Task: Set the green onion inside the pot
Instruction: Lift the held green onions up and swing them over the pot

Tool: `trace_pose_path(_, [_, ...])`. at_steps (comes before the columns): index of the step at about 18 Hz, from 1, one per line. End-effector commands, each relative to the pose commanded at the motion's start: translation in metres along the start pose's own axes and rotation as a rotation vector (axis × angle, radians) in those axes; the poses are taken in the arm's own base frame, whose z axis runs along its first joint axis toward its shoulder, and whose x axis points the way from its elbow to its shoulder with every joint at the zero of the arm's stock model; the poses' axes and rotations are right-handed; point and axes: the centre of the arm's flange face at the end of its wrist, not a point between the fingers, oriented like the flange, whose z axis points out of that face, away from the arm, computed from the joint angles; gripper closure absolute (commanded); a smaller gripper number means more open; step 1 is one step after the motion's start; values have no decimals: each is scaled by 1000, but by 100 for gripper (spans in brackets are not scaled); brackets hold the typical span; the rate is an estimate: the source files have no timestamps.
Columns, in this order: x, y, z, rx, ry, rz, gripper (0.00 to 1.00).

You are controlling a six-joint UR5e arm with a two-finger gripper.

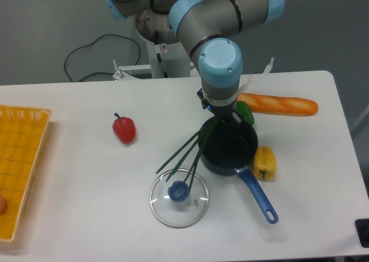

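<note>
The green onion (185, 151) is a bunch of long thin dark-green stalks. Its upper end is held under my gripper (219, 122); the stalks slant down-left over the pot's rim towards the glass lid. The pale bulb tip is partly hidden. The pot (229, 148) is a small dark-blue saucepan with a black inside and a blue handle (258, 197) pointing down-right. My gripper hangs over the pot's back rim, shut on the onion's end; the wrist hides most of its fingers.
A glass lid (179, 197) with a blue knob lies left-front of the pot. A green bell pepper (244, 112) and a baguette (278, 104) lie behind the pot, a yellow pepper (264, 163) at its right, a red pepper (124, 128) to the left. A yellow basket (20, 158) sits at the left edge.
</note>
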Motion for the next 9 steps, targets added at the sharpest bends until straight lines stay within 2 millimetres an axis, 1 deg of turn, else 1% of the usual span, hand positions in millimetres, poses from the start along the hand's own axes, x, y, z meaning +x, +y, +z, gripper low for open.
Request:
trace_pose_path(2, [3,3,3,-43,14,10,82])
trace_pose_path(6, [4,3,7,-54,20,26,82])
trace_pose_path(9, [5,10,12,-109,16,67,81])
